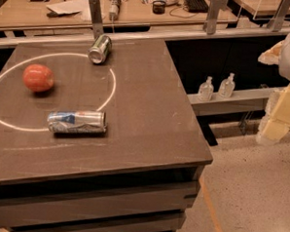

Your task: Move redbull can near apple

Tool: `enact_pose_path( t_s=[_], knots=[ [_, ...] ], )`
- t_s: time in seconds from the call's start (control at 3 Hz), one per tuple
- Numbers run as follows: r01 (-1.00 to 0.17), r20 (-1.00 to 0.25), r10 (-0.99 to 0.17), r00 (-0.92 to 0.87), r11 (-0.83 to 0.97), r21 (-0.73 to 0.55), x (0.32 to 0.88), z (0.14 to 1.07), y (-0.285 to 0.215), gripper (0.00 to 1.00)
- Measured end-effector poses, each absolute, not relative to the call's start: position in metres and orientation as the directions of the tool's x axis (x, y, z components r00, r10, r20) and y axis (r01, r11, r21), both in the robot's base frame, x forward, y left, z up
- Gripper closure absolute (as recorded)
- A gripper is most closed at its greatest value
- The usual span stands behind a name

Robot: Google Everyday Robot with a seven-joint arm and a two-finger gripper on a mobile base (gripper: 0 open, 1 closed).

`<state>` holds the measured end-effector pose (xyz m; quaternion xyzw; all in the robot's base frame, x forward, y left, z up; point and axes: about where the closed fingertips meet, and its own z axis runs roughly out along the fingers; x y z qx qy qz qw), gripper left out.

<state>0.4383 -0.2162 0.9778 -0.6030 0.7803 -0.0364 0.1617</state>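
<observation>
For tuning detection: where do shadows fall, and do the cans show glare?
Camera view: warm, dim light; apple and redbull can cast soft shadows toward the table's near edge; redbull can and green can show mild sheen, no strong glare; gripper, at the right edge off the table, looks bright.

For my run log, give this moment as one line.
redbull can: lying on table, ungrasped | apple: apart from can | tool: far right, beside table, clear of can
</observation>
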Motion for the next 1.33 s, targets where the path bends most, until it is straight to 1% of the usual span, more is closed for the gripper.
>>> enact_pose_path(
  t_s=[0.67, 1.0, 1.33],
  knots=[
    [-0.931, -0.216, -0.954, -0.207, 0.260, -0.255, 0.441, 0.978, -0.209, 0.00],
    [-0.954, -0.240, -0.963, -0.124, 0.182, -0.238, 0.456, 0.971, -0.165, 0.00],
    [-0.972, -0.245, -0.969, -0.016, 0.073, -0.224, 0.471, 0.963, -0.096, 0.00]
  ],
)
